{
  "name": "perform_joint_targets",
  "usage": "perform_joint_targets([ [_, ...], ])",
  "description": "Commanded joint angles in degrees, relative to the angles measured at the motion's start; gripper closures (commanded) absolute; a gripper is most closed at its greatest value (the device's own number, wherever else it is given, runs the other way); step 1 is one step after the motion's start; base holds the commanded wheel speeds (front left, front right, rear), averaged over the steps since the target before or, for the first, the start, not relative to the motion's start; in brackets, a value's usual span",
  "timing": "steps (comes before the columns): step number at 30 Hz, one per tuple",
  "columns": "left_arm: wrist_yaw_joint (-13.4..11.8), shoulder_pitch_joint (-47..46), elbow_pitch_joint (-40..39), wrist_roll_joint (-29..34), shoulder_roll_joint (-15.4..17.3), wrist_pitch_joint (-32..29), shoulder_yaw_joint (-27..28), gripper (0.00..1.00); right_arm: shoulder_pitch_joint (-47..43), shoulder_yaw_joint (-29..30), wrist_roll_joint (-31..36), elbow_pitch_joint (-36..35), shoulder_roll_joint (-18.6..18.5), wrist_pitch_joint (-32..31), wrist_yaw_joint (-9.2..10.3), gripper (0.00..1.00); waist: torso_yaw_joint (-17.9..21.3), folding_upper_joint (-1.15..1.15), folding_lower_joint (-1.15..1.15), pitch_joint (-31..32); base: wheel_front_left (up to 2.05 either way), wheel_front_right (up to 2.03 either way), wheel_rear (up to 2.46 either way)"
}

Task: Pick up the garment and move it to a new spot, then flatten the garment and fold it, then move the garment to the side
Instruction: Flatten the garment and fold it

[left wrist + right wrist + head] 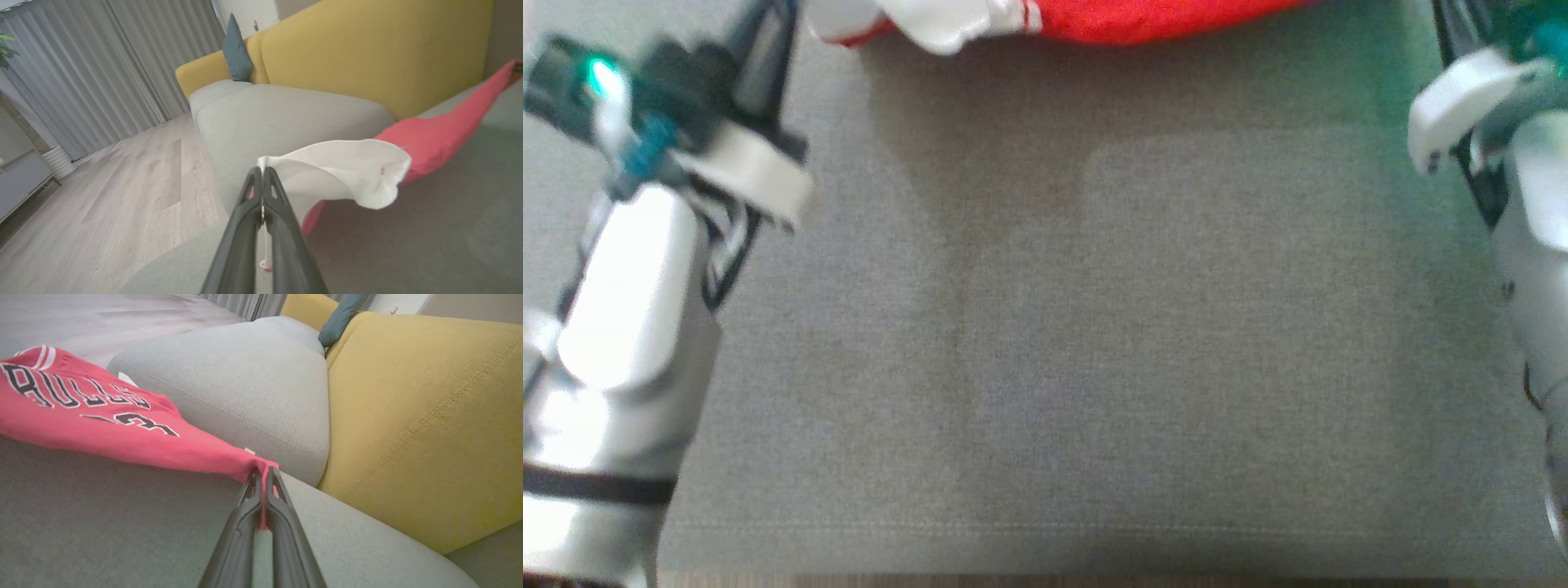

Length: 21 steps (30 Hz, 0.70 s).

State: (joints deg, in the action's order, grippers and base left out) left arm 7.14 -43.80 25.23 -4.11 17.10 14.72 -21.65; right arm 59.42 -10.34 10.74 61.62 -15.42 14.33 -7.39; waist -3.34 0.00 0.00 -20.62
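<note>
The garment [94, 416] is a red basketball jersey with black-and-white lettering and white trim. It hangs stretched just above the grey sofa seat, between both grippers. My left gripper [262, 173] is shut on a white-trimmed edge of the garment [343, 171]. A red corner is pinched in my right gripper [263, 473], which is shut. In the head view the garment [1143, 20] crosses the top edge, with my pale forearms low at either side.
The grey sofa seat [1094, 343] spreads wide below the garment. A yellow backrest [421, 416] rises behind it, with a teal cushion [237, 51] further along. Beyond the seat's edge are the wooden floor [122, 196] and grey curtains [102, 69].
</note>
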Motion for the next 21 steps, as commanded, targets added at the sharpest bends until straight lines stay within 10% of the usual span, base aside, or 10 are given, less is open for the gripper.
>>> perform_joint_targets([
  [1, 0.2, -0.2, -2.6, 0.6, 3.2, 0.3, 1.3, 1.00, -0.9, -1.9, -1.1, -0.8, -0.2, 0.6, -0.10, 1.00, -0.4, 0.00, 0.00, 2.3, 0.00, 0.00, 0.00],
  [21, 0.3, 20.4, -5.8, -6.2, 11.3, 0.3, -10.9, 1.00, -14.9, -38.4, -29.5, -4.8, -10.5, -9.9, -0.10, 1.00, -0.5, 0.00, 0.00, 15.3, 0.00, 0.00, 0.00],
])
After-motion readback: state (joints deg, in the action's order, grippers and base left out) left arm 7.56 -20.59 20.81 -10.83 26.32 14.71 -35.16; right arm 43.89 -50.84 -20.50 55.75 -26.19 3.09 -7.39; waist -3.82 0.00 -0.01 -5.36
